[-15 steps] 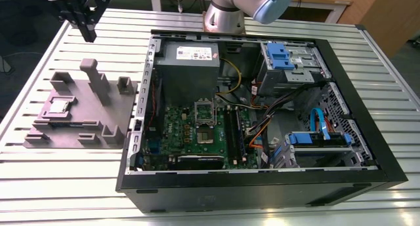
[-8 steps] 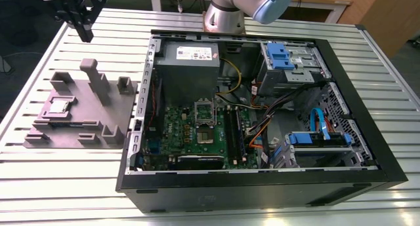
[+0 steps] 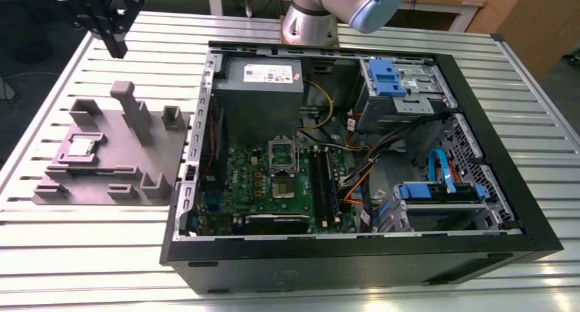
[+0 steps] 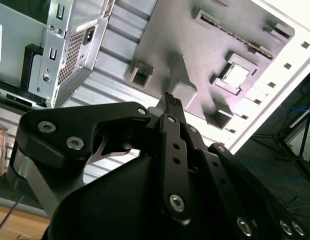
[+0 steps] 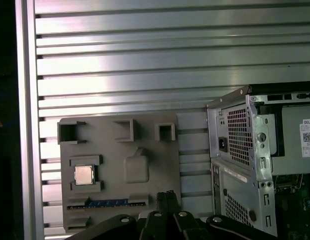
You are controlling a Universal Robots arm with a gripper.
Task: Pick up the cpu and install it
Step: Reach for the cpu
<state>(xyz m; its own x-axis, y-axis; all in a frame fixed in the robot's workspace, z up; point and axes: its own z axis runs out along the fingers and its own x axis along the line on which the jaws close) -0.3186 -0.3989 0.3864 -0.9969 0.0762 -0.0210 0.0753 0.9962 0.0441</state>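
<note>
Step in hand: the pick, not yet begun. The tool hung high above the worktop's far edge at the exterior view's left. Its fingers were pressed together with nothing held. The cpu lay flat in a square recess of the grey fixture plate, beside the open computer case and well apart from the tool. The motherboard socket showed a dark centre. Judged: a grasp would call for parted fingers and a square descent over the chip.
</note>
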